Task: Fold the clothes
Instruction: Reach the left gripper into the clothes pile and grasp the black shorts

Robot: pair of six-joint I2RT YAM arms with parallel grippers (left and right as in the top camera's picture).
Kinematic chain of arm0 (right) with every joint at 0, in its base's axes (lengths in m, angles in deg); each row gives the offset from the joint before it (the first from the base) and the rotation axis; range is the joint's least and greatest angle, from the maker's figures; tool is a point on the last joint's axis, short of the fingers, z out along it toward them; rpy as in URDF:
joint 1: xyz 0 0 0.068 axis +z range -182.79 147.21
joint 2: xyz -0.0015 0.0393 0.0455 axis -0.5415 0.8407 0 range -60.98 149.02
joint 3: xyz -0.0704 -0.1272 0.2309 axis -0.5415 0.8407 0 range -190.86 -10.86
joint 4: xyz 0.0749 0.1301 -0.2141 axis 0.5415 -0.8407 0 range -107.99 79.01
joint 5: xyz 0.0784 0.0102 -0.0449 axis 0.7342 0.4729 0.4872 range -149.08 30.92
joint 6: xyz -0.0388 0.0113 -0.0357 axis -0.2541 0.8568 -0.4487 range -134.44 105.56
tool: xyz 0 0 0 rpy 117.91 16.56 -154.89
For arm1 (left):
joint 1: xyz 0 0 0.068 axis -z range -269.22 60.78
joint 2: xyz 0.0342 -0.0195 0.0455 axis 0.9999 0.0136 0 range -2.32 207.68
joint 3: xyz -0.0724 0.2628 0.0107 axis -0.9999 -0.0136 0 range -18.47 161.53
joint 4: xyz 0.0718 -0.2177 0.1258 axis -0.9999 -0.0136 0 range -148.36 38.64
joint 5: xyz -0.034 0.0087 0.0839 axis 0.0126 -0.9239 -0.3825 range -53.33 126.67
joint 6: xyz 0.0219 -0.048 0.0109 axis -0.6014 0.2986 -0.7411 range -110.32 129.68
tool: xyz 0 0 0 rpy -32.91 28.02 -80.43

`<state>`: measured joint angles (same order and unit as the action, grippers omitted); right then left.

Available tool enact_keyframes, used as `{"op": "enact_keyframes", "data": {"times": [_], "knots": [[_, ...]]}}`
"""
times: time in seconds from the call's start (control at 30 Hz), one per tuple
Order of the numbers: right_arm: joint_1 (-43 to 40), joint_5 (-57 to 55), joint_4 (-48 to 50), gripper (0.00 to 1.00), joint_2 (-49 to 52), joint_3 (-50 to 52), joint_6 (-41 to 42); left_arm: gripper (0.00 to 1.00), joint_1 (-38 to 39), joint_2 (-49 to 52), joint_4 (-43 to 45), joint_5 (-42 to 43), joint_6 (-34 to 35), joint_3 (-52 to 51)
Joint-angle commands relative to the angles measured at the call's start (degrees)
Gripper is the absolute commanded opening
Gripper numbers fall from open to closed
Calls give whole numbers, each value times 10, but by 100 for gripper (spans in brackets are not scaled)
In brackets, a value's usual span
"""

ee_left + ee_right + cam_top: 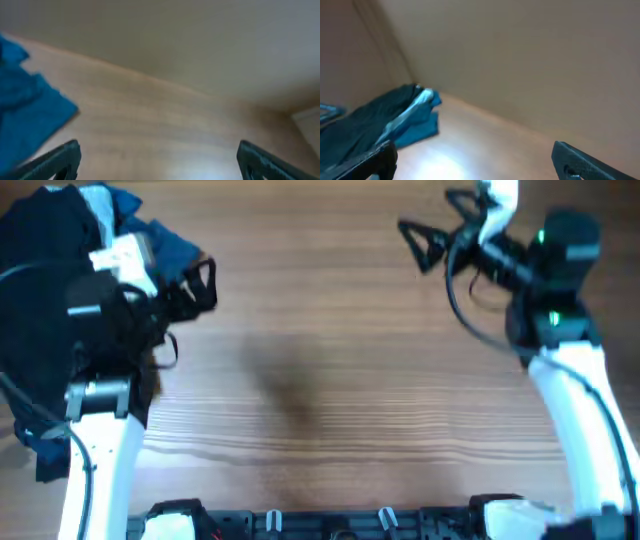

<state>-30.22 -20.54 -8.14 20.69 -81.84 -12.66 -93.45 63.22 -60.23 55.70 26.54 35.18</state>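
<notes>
A pile of dark and blue clothes [40, 240] is lying at the wooden table's [320, 380] far left. The left gripper [204, 285] is hovering just beside it, jaws wide, holding nothing. The right gripper [414, 244] is in motion well apart, equally wide. Likely best: dragging one garment to the middle first. Nothing seems to be obstructing.

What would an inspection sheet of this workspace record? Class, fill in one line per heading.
Surface: wooden table, bare wood across the middle.
Job's things: clothes, dark and blue, heaped unfolded at the far left corner.
Clutter: nothing seen.
Grippers: left gripper open, empty, beside the clothes; right gripper open, empty, at the far right.
Cables: black cable loops beside the right arm.
Surroundings: plain wall behind the table.
</notes>
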Motion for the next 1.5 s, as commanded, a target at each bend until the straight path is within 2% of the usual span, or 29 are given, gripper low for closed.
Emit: {"op": "enact_keyframes", "data": {"times": [0.0,0.1,0.13,0.2,0.27,0.33,0.4,0.5,0.57,0.67,0.77,0.87,1.07,1.13,1.23,1.37,1.47], "knots": [[0,-74,-17,100,89,-155,-112,100,2,48,76,8,3,38],[-5,-106,-93,100,127,-294,-106,100,1,132,-29,-33,-9,170],[-1,-122,-113,100,127,-325,-105,100,1,165,-79,-40,-34,234],[2,-160,-171,100,127,-367,-106,100,1,215,-166,-69,-30,347],[2,-165,-290,100,127,-403,-108,100,1,250,-289,-105,4,461],[2,-144,-399,100,127,-414,-108,100,1,253,-399,-127,33,515],[2,-100,-513,100,126,-414,-106,100,1,247,-518,-132,33,535],[3,31,-589,100,126,-410,-107,100,-1,250,-642,-174,29,534],[3,38,-608,100,126,-410,-75,100,-2,257,-688,-200,32,529],[3,32,-639,100,127,-409,-68,100,-19,259,-705,-202,60,492],[3,22,-667,100,127,-393,-96,100,-76,259,-711,-219,129,424],[3,-6,-666,100,127,-368,-101,100,-132,236,-697,-219,144,351],[3,-11,-632,100,127,-332,-106,100,-255,71,-627,-219,197,178],[3,-11,-608,100,128,-316,-91,100,-304,-10,-589,-217,201,121],[3,-10,-594,100,128,-300,-86,100,-348,-69,-539,-222,201,61],[3,-12,-591,100,129,-294,-75,99,-388,-68,-495,-252,201,7],[3,-12,-589,100,133,-294,-62,100,-428,-46,-463,-254,287,-18]]}}
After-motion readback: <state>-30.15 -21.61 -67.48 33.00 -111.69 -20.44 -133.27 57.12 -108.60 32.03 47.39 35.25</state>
